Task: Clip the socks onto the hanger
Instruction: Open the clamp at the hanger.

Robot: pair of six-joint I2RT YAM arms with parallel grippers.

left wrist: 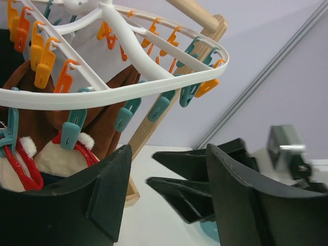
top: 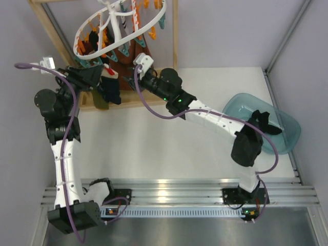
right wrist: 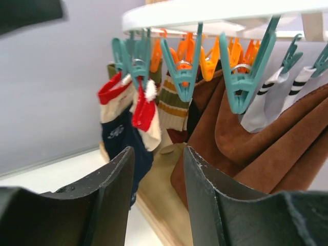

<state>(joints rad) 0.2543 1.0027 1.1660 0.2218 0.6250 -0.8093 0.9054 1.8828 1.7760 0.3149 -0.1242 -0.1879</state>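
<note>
Your left tool [left wrist: 166, 164] and right tool [right wrist: 159, 159] are both partly open and hold nothing. They sit close under the hanger [left wrist: 128, 93], where socks [right wrist: 123, 115] hang from clips [right wrist: 238, 87]. Push up too far and you may bump it and shake a sock loose

Bright, even light; wrist views seem slightly soft up close

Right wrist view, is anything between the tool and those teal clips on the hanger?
Nothing visible does. The space from the right tool up to the teal clips on the hanger is open; the brown cloth hangs behind them.
</note>
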